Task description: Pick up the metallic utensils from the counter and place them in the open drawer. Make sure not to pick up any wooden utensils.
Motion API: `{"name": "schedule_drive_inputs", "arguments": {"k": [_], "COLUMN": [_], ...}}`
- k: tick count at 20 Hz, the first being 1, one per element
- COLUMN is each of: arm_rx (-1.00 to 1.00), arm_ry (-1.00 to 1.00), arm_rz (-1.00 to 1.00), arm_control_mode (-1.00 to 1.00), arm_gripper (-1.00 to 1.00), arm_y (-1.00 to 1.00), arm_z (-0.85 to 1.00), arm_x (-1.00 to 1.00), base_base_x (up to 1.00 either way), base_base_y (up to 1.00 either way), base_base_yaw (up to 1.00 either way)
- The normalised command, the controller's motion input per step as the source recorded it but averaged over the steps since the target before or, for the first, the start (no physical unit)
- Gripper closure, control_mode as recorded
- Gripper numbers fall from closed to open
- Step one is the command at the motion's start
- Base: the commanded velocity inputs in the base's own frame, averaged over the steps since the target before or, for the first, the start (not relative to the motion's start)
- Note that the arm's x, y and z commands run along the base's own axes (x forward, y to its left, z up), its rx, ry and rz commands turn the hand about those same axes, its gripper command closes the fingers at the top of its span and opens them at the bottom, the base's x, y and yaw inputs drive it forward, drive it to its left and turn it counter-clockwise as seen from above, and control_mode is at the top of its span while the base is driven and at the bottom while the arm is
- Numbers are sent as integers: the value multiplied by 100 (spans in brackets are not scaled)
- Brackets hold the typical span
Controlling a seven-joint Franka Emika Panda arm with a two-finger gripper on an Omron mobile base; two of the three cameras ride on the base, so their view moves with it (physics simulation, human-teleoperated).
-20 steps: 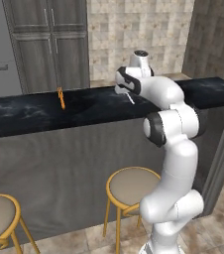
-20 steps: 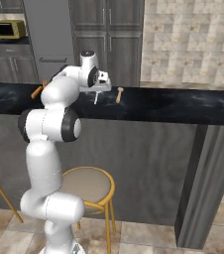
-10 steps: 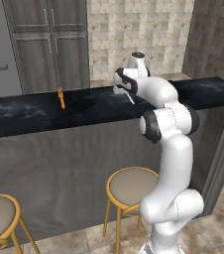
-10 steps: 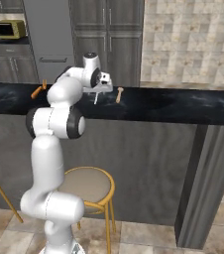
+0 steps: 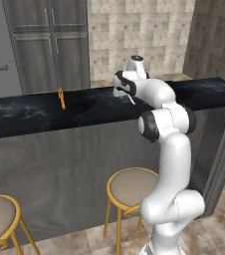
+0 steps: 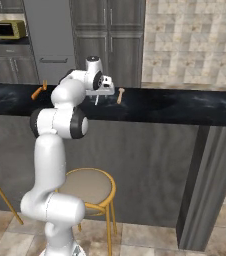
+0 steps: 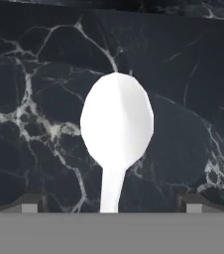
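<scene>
gripper (image 7: 112,201) standing wide, finger tips (image 7: 32,202) straddling the white spoon's (image 7: 117,121) handle, seemingly lining up a grasp | spoon lying flat on the counter (image 5: 30,112), bowl pointing away | orange utensil (image 5: 61,98) waiting well left | wooden utensil (image 6: 119,95) lying just beyond, to be avoided | grey cabinets (image 6: 110,35) standing behind

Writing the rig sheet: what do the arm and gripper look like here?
The arm is glossy white with rounded, tubular links and dark grey to black bands at the joints. No cables or markings can be made out. The gripper has a pale boxy hand; its fingertips are small, dark and blocky.
</scene>
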Motion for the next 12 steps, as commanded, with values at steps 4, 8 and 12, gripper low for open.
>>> {"name": "schedule_drive_inputs", "arguments": {"k": [4, 8, 12], "arm_rx": [0, 0, 0], "arm_ry": [0, 0, 0], "arm_rz": [0, 0, 0], "arm_control_mode": [-100, -100, -100], "arm_gripper": [-100, -100, 100], "arm_y": [0, 1, 1], "arm_z": [-25, -21, -14], "arm_x": [4, 5, 8], "base_base_x": [0, 0, 0], "base_base_y": [0, 0, 0], "base_base_yaw": [0, 0, 0]}}
